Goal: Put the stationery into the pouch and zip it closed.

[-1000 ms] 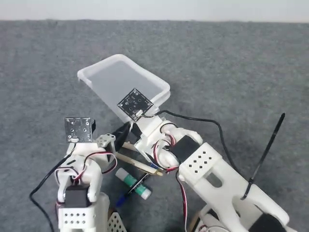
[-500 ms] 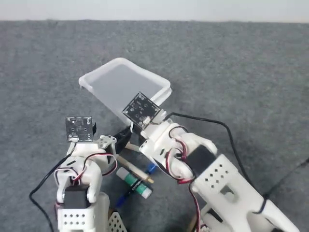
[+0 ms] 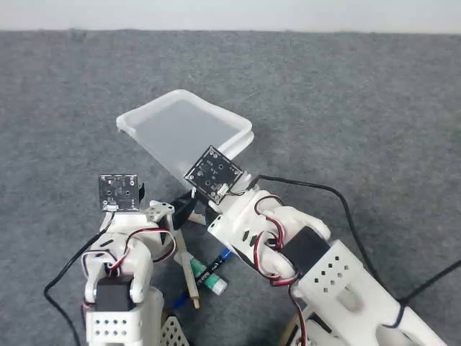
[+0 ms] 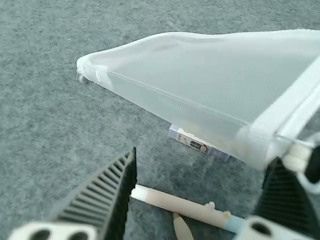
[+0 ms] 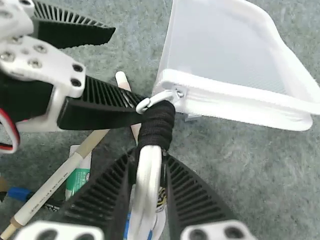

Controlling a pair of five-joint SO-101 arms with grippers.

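The translucent white pouch [image 3: 180,131] lies on the grey carpet, its zip end towards the arms. My right gripper [image 5: 150,156] is shut on the white loop with a black band [image 5: 152,125] that hangs from the zip pull [image 5: 172,94]. My left gripper [image 4: 202,159] stands open beside the pouch's zip corner, one of its fingers [image 5: 100,107] against the pull ring. A white pen [image 4: 175,204] lies between the left fingers. A wooden pencil [image 3: 189,272], a green glue stick [image 3: 205,275] and a blue pen [image 3: 223,254] lie between the arms.
A small printed box [image 4: 195,142] pokes out from under the pouch's near edge. Bare carpet [image 3: 346,108] stretches behind and to the right of the pouch. A black cable [image 3: 317,189] loops off the right arm.
The right arm has risen a little and turned. The wooden pencil swung from lying crosswise to pointing at the front edge. The pouch shifted slightly.
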